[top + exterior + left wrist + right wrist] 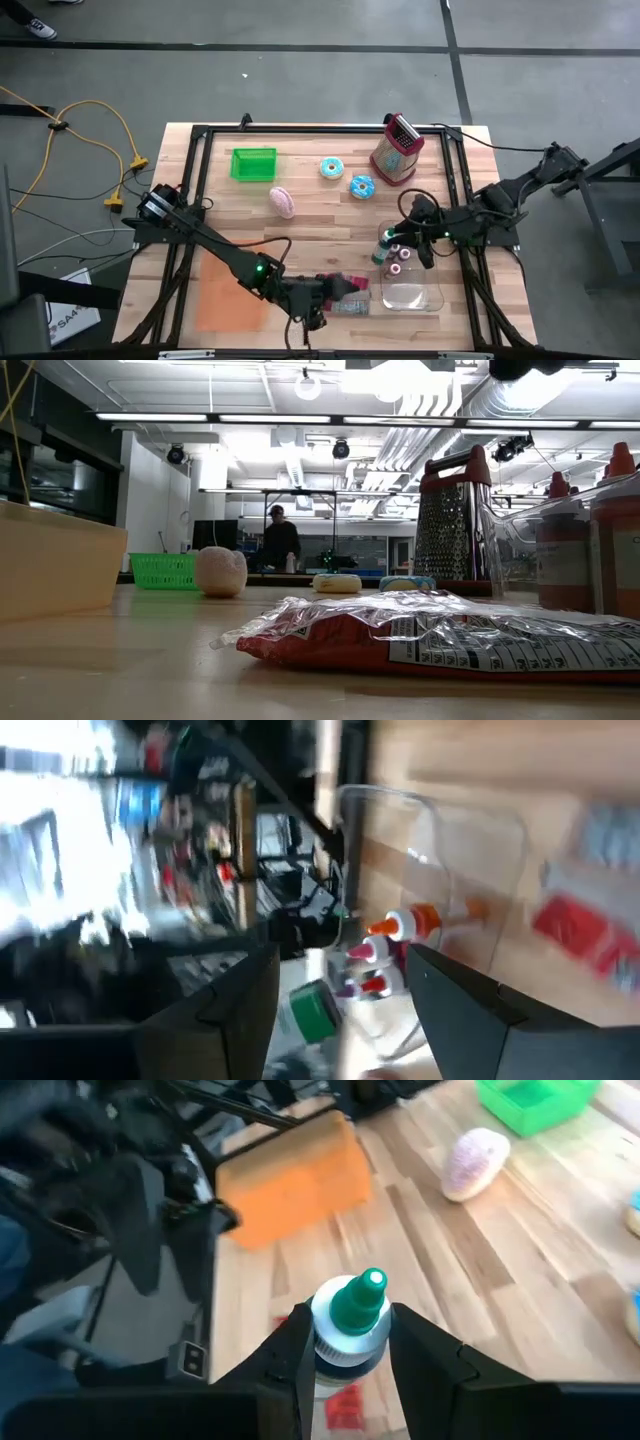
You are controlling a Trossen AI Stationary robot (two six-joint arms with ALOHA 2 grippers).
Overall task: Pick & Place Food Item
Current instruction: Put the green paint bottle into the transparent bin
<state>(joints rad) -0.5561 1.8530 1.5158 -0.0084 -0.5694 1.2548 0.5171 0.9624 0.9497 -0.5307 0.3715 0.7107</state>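
Closest to the low camera lies a red snack bag (440,635) in shiny, crinkly plastic, flat on the wooden table (310,225) near its front edge. It looks light and puffy, with soft, slippery sides, so a hard squeeze could crush the food inside. A good place to hold it would be a flat sealed end, not the fat middle.

From above, the left gripper (322,293) is over part of the bag. Its fingers stand apart in its own wrist view, with nothing between them.

On the other side, the right gripper (345,1345) has its fingers closed around a bottle with a green cap (352,1320), held just under the cap. That bottle looks stiff and smooth, so it could slip if held loosely.

A clear bin (412,292) with more bottles sits right next to the bag. Farther back are a pink bun (283,201), two donuts (346,176), a green basket (253,164) and a metal grater (397,148).
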